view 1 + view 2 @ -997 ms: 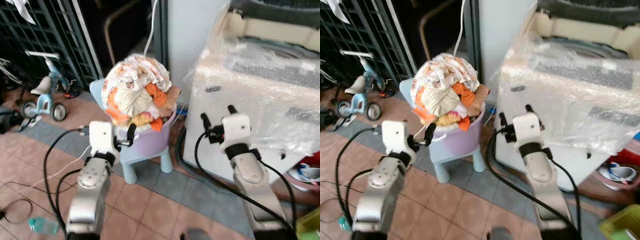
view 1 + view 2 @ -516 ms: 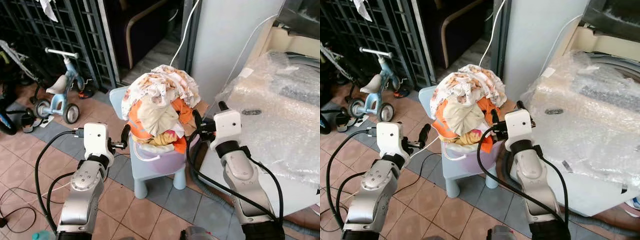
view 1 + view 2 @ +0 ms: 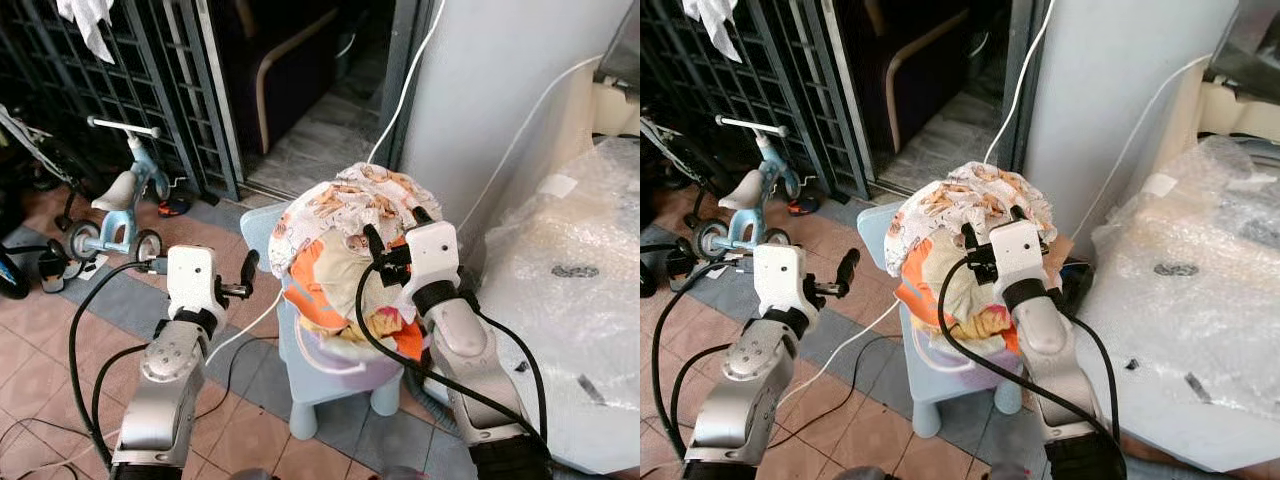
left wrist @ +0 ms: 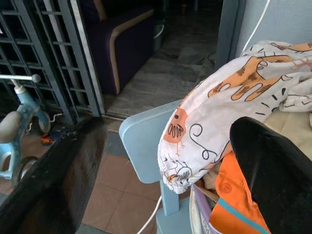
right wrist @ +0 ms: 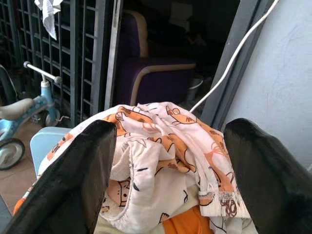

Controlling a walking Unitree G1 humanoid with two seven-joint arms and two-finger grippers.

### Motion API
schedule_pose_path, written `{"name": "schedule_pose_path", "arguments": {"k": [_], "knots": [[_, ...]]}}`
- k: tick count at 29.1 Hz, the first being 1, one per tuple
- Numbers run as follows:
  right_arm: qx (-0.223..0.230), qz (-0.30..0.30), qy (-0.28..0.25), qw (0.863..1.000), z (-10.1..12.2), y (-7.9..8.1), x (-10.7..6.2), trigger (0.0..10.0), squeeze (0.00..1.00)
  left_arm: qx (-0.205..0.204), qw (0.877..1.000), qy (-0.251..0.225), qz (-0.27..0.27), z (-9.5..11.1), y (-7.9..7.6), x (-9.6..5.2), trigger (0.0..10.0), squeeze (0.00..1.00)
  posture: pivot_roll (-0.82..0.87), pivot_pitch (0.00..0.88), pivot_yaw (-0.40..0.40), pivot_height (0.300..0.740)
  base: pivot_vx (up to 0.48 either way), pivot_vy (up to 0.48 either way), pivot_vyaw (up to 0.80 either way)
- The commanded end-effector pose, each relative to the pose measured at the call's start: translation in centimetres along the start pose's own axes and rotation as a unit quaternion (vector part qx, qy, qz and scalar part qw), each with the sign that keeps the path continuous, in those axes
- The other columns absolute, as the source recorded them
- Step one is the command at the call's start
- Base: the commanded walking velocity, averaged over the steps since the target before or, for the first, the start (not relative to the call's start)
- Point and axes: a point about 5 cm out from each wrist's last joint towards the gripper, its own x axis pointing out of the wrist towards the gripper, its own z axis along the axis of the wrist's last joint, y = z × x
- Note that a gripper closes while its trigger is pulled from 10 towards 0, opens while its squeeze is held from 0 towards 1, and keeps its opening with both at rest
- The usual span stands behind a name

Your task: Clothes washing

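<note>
No writing, label, brand, number or sign can be read anywhere in these pictures. The white cloth (image 4: 219, 112) on top of the laundry pile carries only an orange and black cartoon animal print, without letters. Small dark marks on the plastic-wrapped washing machine (image 3: 575, 330) are too small to make out.
</note>
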Motion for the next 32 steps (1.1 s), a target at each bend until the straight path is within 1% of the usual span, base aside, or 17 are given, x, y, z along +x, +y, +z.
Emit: {"name": "schedule_pose_path", "arguments": {"k": [1,4,7,8,13,16,18,24,29,32], "knots": [[-0.014,0.003,0.021,1.0,-0.6,-0.2,0.4,10.0,0.0,0.008,1.0,0.001,-0.003,0.0,-0.5,-0.1,10.0,0.0,-0.06,0.026,0.022,0.74,0.0,0.0,0.0],[-0.018,0.007,0.032,0.999,-0.9,-0.3,0.9,10.0,0.0,0.01,1.0,0.002,-0.005,-0.1,-0.7,-0.2,10.0,0.0,-0.05,0.026,0.018,0.74,0.0,0.0,0.0],[-0.025,-0.005,0.058,0.998,-1.6,-0.8,1.6,10.0,0.0,0.021,1.0,-0.001,-0.005,0.0,-0.8,-0.2,10.0,0.0,-0.05,0.021,0.009,0.74,0.0,0.0,0.0],[-0.03,-0.005,0.064,0.997,-1.7,-1.1,2.2,10.0,0.0,0.025,1.0,-0.005,-0.001,0.1,-0.7,-0.2,10.0,0.0,-0.04,0.021,0.005,0.74,0.0,0.0,0.0],[-0.044,0.002,0.064,0.997,-1.5,-1.4,3.2,10.0,0.0,0.022,1.0,-0.008,0.002,0.2,-0.7,-0.2,10.0,0.0,-0.04,0.022,0.001,0.74,0.0,-0.443,0.0],[-0.053,0.007,0.061,0.997,-1.5,-1.4,3.5,10.0,0.0,0.022,1.0,-0.007,0.002,0.1,-0.7,-0.4,10.0,0.0,-0.04,0.021,-0.001,0.74,0.0,-0.446,0.0],[-0.056,0.02,0.056,0.997,-1.4,-1.2,3.6,10.0,0.0,0.02,1.0,-0.004,0.006,0.0,-0.5,-0.4,10.0,0.0,-0.04,0.021,-0.001,0.74,0.0,-0.392,0.2],[-0.055,0.021,0.059,0.997,-1.8,-1.2,3.4,10.0,0.0,0.013,1.0,-0.007,0.008,0.0,-0.8,-0.3,10.0,0.0,-0.05,0.02,-0.002,0.74,0.0,0.0,0.74],[-0.058,0.026,0.065,0.996,-1.9,-1.5,3.7,10.0,0.0,0.011,1.0,-0.007,0.007,0.0,-0.8,-0.3,10.0,0.0,-0.05,0.019,-0.002,0.74,0.0,0.0,0.0],[-0.075,0.031,0.083,0.993,-2.2,-1.8,4.4,10.0,0.0,0.011,1.0,-0.006,0.009,0.0,-0.8,-0.3,10.0,0.0,-0.04,0.022,-0.004,0.74,0.0,0.0,0.0]]}}
